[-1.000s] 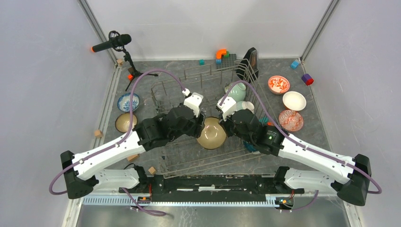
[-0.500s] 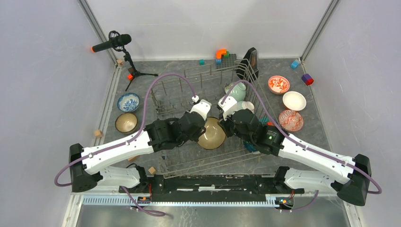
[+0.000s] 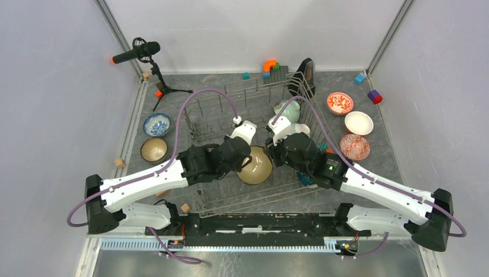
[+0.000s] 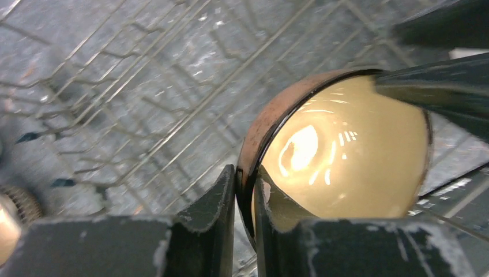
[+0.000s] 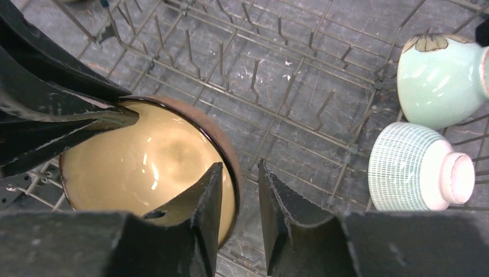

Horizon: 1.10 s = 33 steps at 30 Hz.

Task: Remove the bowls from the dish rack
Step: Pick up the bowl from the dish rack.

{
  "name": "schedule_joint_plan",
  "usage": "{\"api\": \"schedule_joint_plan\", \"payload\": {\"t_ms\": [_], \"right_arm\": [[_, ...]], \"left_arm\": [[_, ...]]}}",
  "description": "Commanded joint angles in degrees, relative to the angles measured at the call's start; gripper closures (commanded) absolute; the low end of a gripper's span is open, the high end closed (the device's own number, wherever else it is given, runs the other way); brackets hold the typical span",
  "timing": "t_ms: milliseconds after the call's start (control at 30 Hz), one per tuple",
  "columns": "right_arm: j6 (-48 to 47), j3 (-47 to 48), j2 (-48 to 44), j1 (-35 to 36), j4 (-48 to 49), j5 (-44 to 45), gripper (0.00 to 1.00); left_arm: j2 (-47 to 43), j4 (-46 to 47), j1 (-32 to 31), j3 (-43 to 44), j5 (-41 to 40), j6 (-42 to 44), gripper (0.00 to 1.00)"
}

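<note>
Left wrist: left fingers (image 4: 202,213) pinch rim of tan bowl (image 4: 346,150).

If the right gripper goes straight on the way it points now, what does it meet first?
Probably the tan bowl: its rim sits between the fingers; the dish rack wires lie beyond.

2 bowls (image 3: 156,124) lie left of the dish rack (image 3: 230,193), 3 right, others inside.

A lab; white walls (image 3: 254,29), tripod microphone (image 3: 136,53).
</note>
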Motion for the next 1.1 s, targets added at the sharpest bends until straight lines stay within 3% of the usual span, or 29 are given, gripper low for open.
{"api": "schedule_joint_plan", "payload": {"t_ms": [0,200,500,900,1067], "right_arm": [[3.91,5.82,0.51,0.25,-0.09,3.77,0.61],[6.55,6.52,1.24,0.23,-4.31,6.57,0.51],[9.15,5.79,4.77,0.14,-3.65,3.81,0.5],[9.79,4.69,9.48,0.1,-0.96,2.14,0.67],[9.56,4.76,10.28,0.13,0.14,0.73,0.84]], "left_arm": [[-1.23,1.13,-0.46,1.88,-6.77,-5.08,0.98],[-1.06,0.8,-0.4,2.81,-12.15,-9.32,0.98],[-2.84,2.44,-0.43,2.79,-15.96,-14.29,0.98],[-5.37,2.81,-0.4,2.44,-17.4,-16.11,0.98],[-5.56,3.03,-0.46,2.0,-16.68,-16.53,0.98]]}}
